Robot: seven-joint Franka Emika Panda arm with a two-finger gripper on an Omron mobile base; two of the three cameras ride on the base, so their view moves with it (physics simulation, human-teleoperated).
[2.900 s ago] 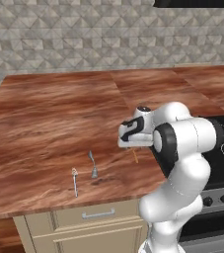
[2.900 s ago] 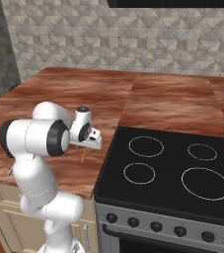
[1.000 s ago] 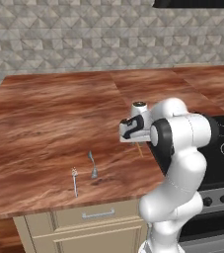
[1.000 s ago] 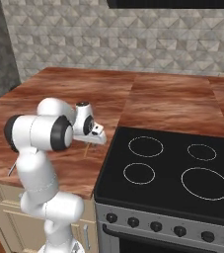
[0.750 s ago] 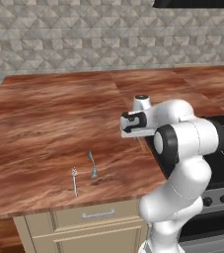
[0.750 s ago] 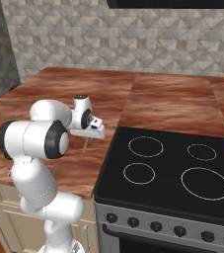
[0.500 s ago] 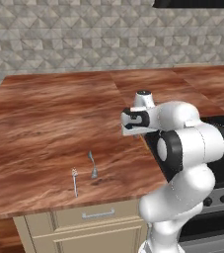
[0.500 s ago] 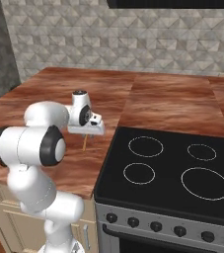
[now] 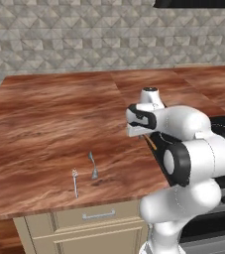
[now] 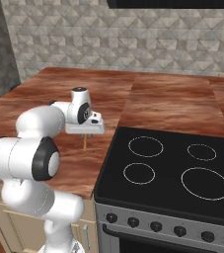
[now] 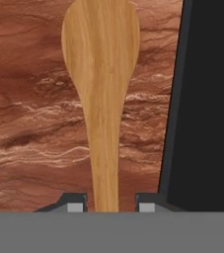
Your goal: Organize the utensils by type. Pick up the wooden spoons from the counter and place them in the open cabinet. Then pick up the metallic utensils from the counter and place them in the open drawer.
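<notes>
Spoon: the light-tan wooden spoon with a round bowl (image 11: 101, 59) is light, stiff, dry-grained — unlikely to slip; best held mid-handle
Gripper: two-finger gripper (image 11: 106, 205) part-closed on the handle; spoon apparently lifted just above the glossy reddish-brown counter (image 9: 49, 119), beside the black stovetop (image 10: 182, 173)
Hidden: handle end cut off; finger contact hard to make out

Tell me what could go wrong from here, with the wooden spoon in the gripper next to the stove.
1. The gripper holds the wooden spoon around the middle of its handle, so a fast swing could twist it loose.
2. The spoon hangs just off the stovetop edge; a sideways move might clip it.
3. The silver spoon and fork lie close together, awkward to pick singly.
</notes>
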